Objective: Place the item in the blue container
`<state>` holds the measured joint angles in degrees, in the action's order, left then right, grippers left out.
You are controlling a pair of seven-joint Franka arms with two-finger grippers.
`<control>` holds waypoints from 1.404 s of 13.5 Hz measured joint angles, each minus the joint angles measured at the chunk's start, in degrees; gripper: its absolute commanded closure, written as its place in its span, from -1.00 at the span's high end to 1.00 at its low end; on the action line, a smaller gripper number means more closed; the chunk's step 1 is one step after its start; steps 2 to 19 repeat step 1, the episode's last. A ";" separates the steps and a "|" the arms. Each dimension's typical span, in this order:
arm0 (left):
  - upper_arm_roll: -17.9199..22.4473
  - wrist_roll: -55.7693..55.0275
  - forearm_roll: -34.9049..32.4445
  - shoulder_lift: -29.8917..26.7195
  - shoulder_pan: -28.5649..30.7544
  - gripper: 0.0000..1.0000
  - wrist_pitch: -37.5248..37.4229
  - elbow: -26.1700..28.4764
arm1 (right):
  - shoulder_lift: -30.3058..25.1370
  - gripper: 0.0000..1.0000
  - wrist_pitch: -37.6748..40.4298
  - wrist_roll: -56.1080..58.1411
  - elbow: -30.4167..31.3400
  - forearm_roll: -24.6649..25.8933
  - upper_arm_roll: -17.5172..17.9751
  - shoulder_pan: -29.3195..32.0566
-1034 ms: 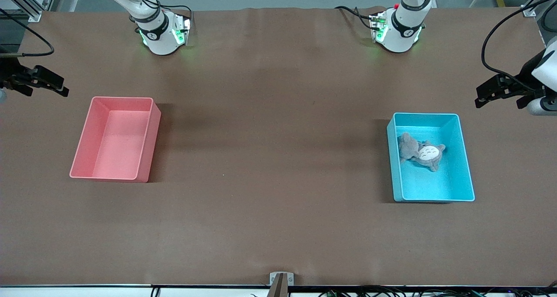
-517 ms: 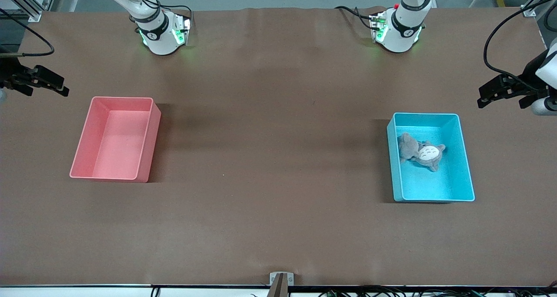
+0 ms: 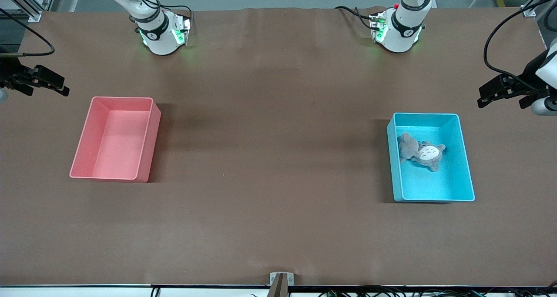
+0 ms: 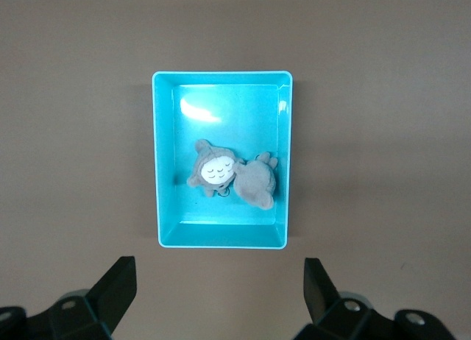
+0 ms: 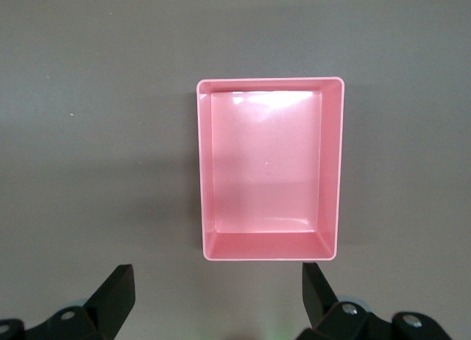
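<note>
Front view: grey plush toy (image 3: 421, 151) lying inside blue container (image 3: 466, 166) near bench's left-arm end; pink bin (image 3: 148, 145) toward right-arm end. Left gripper (image 3: 487, 95) and right gripper (image 3: 58, 86) over opposite bench edges, jaws spread, empty.

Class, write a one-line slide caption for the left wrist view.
Open left gripper hangs above the blue container, where a grey plush toy lies on the floor.

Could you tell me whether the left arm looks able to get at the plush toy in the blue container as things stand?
Probably yes. The plush toy lies uncovered in the open-topped blue container, and the left gripper hangs open beside it toward the left arm's end of the table, with nothing between them.
</note>
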<state>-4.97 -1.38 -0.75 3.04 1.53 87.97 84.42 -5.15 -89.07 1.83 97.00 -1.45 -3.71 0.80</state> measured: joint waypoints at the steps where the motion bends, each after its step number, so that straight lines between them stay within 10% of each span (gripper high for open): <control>1: 0.00 0.00 0.00 0.00 0.00 0.99 0.00 -0.01 | -0.01 1.00 -0.05 0.00 0.00 0.00 0.00 0.00; 19: 0.00 0.00 0.00 0.00 0.00 0.99 0.00 -0.01 | -0.01 1.00 -0.05 0.00 0.00 0.00 0.00 0.00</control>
